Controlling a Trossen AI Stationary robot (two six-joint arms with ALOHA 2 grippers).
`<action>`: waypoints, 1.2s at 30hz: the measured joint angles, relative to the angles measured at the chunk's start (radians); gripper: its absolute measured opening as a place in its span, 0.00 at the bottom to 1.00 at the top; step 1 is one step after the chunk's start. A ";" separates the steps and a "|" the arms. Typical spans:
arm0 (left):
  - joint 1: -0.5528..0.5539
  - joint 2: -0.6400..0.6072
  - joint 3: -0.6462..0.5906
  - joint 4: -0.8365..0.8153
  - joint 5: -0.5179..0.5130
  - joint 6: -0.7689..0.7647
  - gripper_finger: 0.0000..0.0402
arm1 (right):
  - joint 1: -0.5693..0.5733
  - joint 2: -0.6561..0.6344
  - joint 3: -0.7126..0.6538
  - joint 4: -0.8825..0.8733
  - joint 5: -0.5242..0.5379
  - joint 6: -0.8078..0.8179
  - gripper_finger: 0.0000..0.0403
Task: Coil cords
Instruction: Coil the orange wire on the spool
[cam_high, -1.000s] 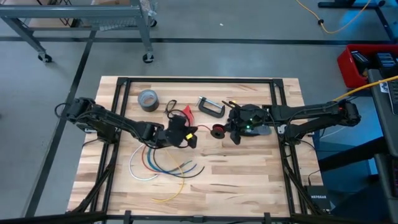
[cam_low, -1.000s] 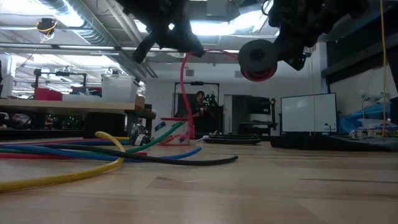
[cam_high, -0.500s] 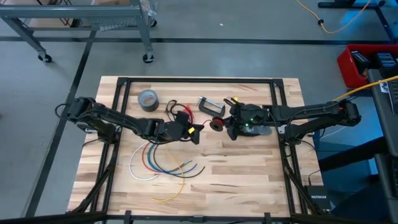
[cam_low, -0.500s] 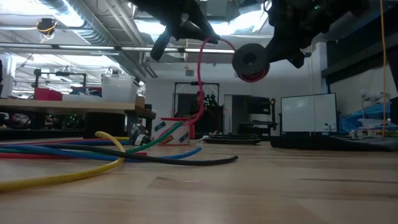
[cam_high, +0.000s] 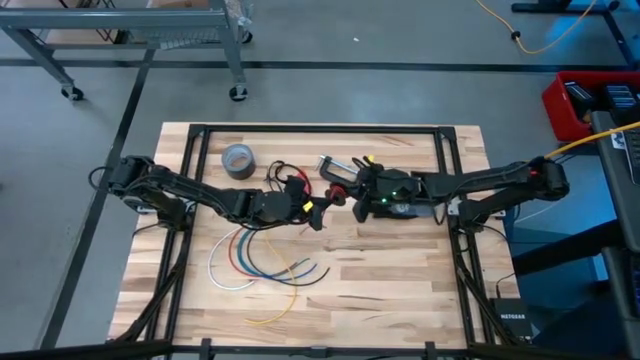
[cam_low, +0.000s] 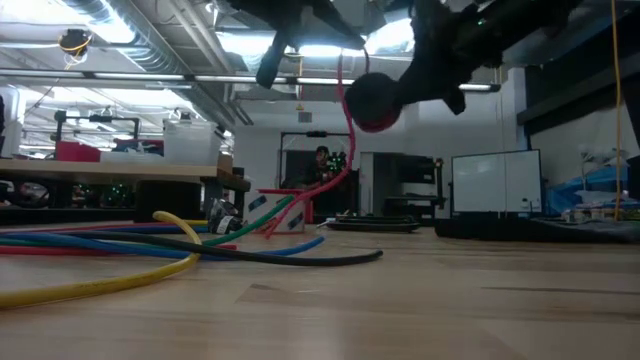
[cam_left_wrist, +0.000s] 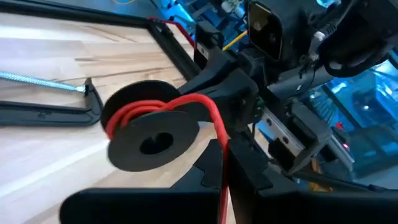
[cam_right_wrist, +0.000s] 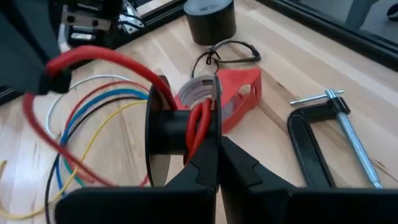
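spool (cam_right_wrist: 180, 134) clamped in right hand (cam_right_wrist: 214, 155) | red wire (cam_left_wrist: 205, 109) through left hand (cam_high: 312, 208)

Your two arms meet over the middle of the surface (cam_high: 400, 290). The left pincer (cam_high: 318, 212) sits just left of the right pincer (cam_high: 345, 197), and the spool (cam_left_wrist: 152, 134) hangs between them, raised off the boards, with the wire (cam_low: 345, 120) running from it to the left pincer. The clamp (cam_high: 333, 168) lies just beyond them, the tape roll (cam_high: 237, 160) at far left. The fanned wires (cam_high: 262, 265) spread nearer you, left of centre. The cone-shaped piece (cam_right_wrist: 239, 93) seems to lie beneath the left arm.
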 joint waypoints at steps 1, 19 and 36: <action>0.000 0.000 0.000 0.000 0.000 -0.001 0.00 | 0.000 0.014 0.000 0.024 0.005 0.000 0.01; -0.014 0.030 0.000 0.026 0.000 0.045 0.00 | 0.000 0.077 0.000 0.336 0.107 -0.003 0.01; -0.027 0.038 0.000 -0.006 0.019 0.205 0.16 | -0.001 0.074 0.000 0.456 0.075 -0.003 0.01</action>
